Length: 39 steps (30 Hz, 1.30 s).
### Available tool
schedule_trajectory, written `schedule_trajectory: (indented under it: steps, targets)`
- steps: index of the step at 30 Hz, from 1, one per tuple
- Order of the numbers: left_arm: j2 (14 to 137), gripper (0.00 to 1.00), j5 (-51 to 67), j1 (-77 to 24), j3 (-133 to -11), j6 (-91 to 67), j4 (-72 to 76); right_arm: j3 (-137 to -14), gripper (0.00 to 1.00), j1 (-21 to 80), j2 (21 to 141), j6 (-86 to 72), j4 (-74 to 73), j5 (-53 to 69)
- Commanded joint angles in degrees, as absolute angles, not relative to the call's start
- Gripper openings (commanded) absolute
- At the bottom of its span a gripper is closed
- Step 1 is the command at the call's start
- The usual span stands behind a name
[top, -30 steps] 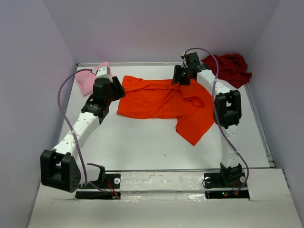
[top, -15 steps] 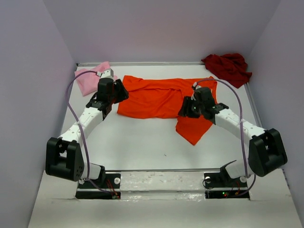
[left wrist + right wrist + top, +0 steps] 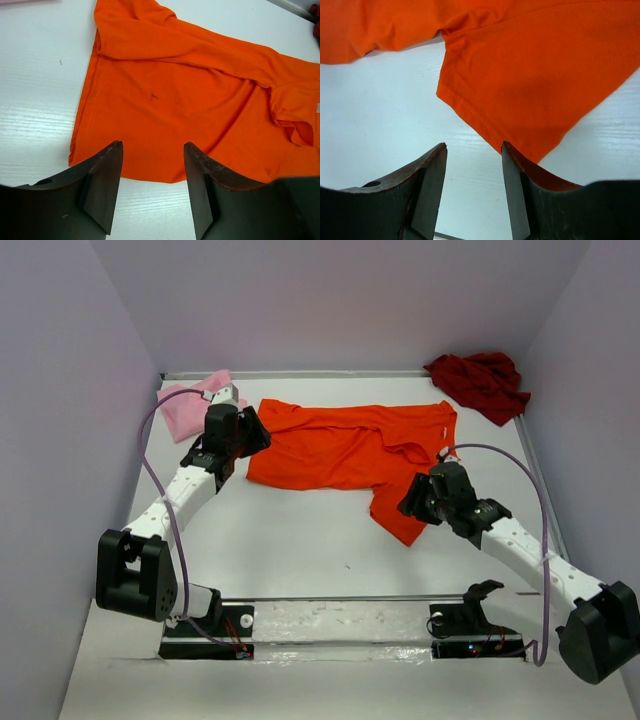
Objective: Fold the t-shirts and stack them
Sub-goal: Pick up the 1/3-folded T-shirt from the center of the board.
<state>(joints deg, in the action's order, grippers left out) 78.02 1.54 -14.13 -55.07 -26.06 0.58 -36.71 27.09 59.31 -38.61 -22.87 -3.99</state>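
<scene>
The bright orange t-shirt (image 3: 345, 448) lies spread across the back middle of the table, one part hanging toward the front right. It fills about half of the left wrist view (image 3: 190, 95) and the right wrist view (image 3: 540, 65). My left gripper (image 3: 252, 437) is open and empty at the shirt's left edge (image 3: 152, 165). My right gripper (image 3: 412, 505) is open and empty just above the shirt's lower right corner (image 3: 472, 162). The light pink t-shirt (image 3: 185, 408) is bunched at the back left. The dark red t-shirt (image 3: 480, 382) is crumpled at the back right corner.
The white table (image 3: 300, 540) is boxed in by lilac walls on three sides. A raised rail (image 3: 545, 500) runs along the right edge. Both arm bases stand at the near edge (image 3: 340, 625).
My right arm has swung from the shirt's back right corner down toward the front, to the shirt's lower right corner. My left arm shifted slightly a second ago and has stayed put since.
</scene>
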Motion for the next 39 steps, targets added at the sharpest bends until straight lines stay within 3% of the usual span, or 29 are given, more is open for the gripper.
schedule_trajectory:
  steps: [1, 11, 23, 39]
  targets:
    - [77.4, 0.61, 2.2, -13.6, -55.2, -26.1, 1.6, -35.6, 0.54, 27.6, 55.2, -42.0, -28.5, -5.5]
    - [77.9, 0.61, 2.0, -12.9, -55.7, -25.8, 1.0, -33.4, 0.54, 27.6, 54.4, -44.2, -33.6, -5.4]
    - [78.1, 0.61, 0.6, -12.8, -56.0, -25.1, 0.1, -34.3, 0.54, 28.1, 64.6, -44.0, -27.6, -2.7]
    - [79.4, 0.61, 0.6, -11.9, -56.5, -25.2, 0.1, -29.8, 0.52, 28.7, 69.4, -45.0, -20.7, 3.6]
